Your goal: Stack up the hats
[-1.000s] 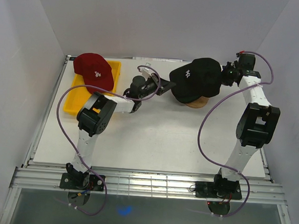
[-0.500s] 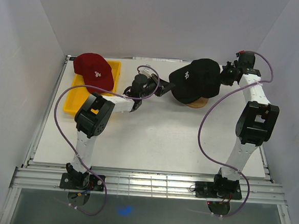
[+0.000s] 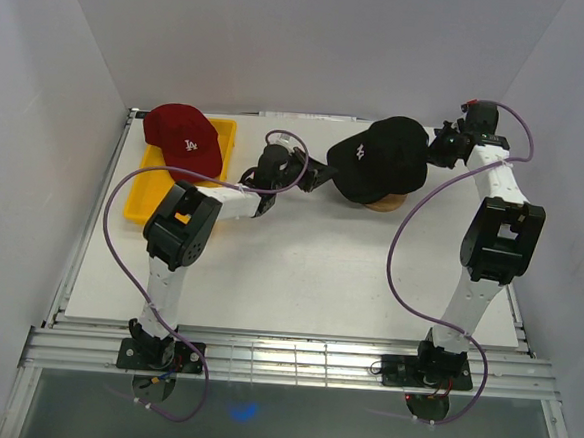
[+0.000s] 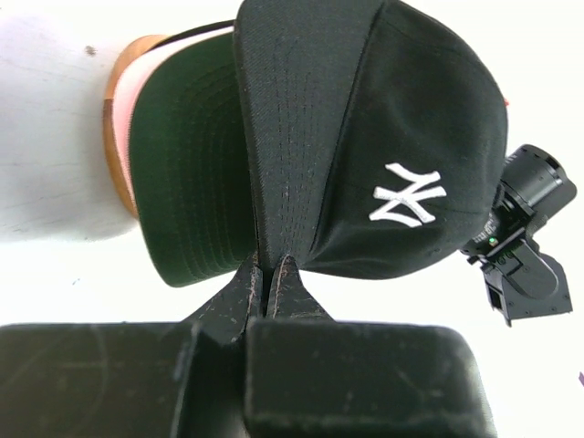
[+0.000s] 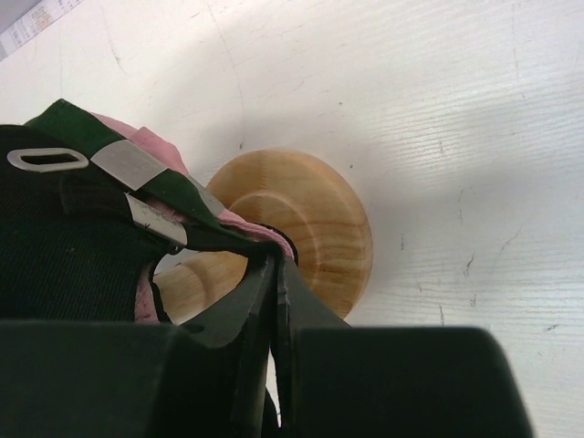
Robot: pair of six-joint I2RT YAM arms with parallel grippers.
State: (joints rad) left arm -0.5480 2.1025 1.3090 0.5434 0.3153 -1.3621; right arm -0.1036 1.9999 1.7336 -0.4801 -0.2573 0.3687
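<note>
A black hat point(image 3: 382, 157) with a white logo hangs over the wooden stand point(image 3: 385, 201), held from both sides. My left gripper point(image 3: 323, 171) is shut on its brim, which the left wrist view shows folded between the tips of the gripper point(image 4: 269, 265). The right gripper point(image 3: 439, 147) is shut on the hat's back edge by the strap, and its tips point(image 5: 276, 260) hide the exact hold. A pale pink lining shows inside the black hat point(image 5: 55, 265). The dark red hat point(image 3: 182, 139) rests on the yellow tray.
The yellow tray point(image 3: 143, 194) lies at the table's back left, beside the left arm's elbow. White walls close in the table at the back and on both sides.
Both grippers have kept the black hat over the stand. The red hat has not moved.
</note>
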